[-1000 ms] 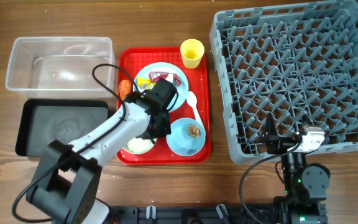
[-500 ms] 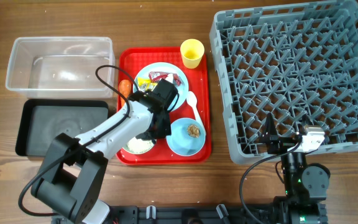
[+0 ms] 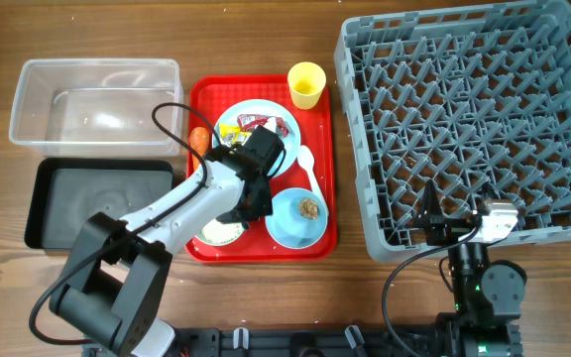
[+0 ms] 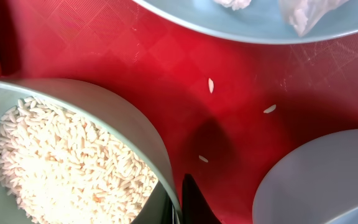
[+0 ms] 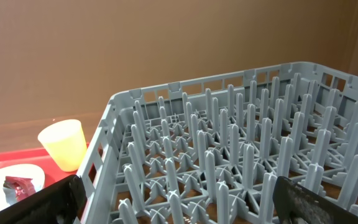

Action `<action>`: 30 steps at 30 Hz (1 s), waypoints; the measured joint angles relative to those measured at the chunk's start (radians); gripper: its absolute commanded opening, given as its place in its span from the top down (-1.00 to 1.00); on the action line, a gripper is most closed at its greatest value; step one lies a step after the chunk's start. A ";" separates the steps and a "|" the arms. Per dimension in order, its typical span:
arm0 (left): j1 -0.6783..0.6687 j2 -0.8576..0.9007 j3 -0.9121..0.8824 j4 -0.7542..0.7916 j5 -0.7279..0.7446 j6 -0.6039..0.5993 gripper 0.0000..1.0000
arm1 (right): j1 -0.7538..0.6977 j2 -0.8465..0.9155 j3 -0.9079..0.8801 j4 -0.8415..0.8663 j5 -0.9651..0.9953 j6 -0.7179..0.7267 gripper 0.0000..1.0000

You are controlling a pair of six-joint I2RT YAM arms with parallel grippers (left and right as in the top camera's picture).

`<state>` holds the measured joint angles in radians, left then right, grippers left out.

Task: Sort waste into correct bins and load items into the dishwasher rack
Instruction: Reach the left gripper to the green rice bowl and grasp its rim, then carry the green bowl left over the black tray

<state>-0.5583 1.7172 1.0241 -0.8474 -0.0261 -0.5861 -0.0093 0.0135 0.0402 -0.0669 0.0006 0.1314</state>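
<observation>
Left gripper (image 3: 249, 204) hardly shifted, low at rim of round pale-green plastic rice bowl (image 4: 129, 130) near counter's front edge; cannot tell if clamped, lift pending

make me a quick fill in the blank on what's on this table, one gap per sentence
1. The rice lies in the pale-green ____.
2. The yellow cup stands on a tray coloured ____.
3. The brown lump sits in a bowl coloured light ____.
4. The grey rack holds ____ dishes.

Missing words: bowl; red; blue; no
</observation>
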 measured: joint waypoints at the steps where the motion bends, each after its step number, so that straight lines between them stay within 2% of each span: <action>1: 0.000 0.000 0.000 0.000 0.000 0.000 0.92 | 0.000 0.000 0.000 0.000 0.000 0.000 -0.99; 12: 0.000 -0.018 0.002 -0.048 -0.007 0.001 0.92 | 0.000 0.000 0.000 0.000 0.000 0.000 -0.99; 19: 0.000 -0.111 0.004 -0.088 0.001 0.010 0.92 | 0.000 0.000 0.000 0.000 0.000 0.000 -0.99; 27: 0.006 -0.231 0.004 -0.092 0.002 0.074 0.92 | 0.000 0.000 0.000 0.000 0.000 0.000 -0.99; 30: 0.053 -0.299 0.004 -0.092 0.008 0.094 0.92 | 0.000 0.000 0.000 0.000 0.000 0.000 -0.99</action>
<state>-0.5049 1.4181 1.0279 -0.9398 -0.0181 -0.4923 -0.0093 0.0135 0.0402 -0.0669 0.0006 0.1314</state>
